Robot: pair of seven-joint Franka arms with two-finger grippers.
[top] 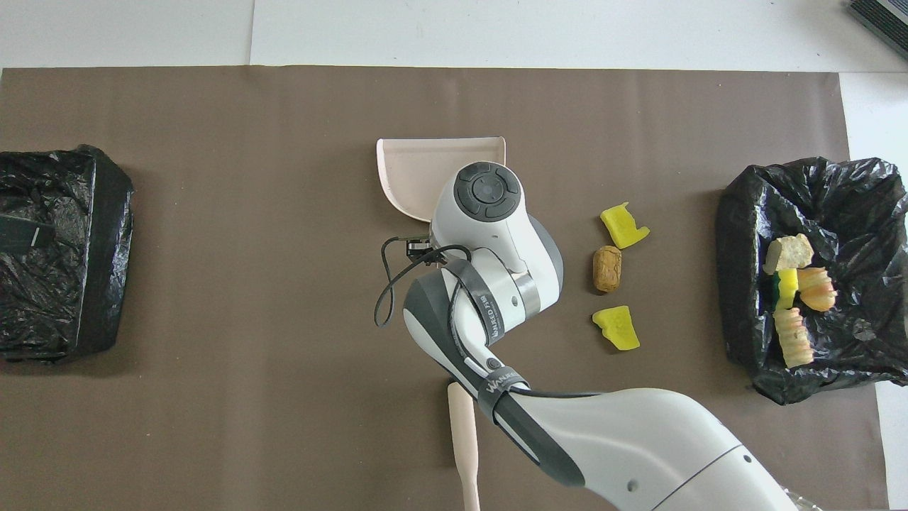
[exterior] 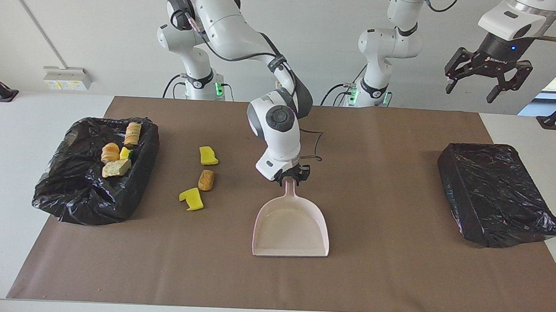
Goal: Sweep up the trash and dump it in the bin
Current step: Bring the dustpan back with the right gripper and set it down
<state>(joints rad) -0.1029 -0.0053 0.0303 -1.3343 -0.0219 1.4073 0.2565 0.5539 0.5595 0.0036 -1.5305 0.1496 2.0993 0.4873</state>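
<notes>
Three foam chunks [exterior: 201, 179] lie loose beside the dustpan [exterior: 292, 226]; right gripper [exterior: 292, 174] sits at its handle, grip unclear. Left gripper [exterior: 488, 83] hangs spread wide, waiting.

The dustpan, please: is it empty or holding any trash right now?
Empty. The dustpan lies flat on the mat, its tray bare; three chunks lie beside it.

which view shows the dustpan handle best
The facing view: the dustpan lies flat on the brown mat, its handle running up to the right hand. In the overhead view the right arm covers the handle; only the pan's wide end shows.
</notes>
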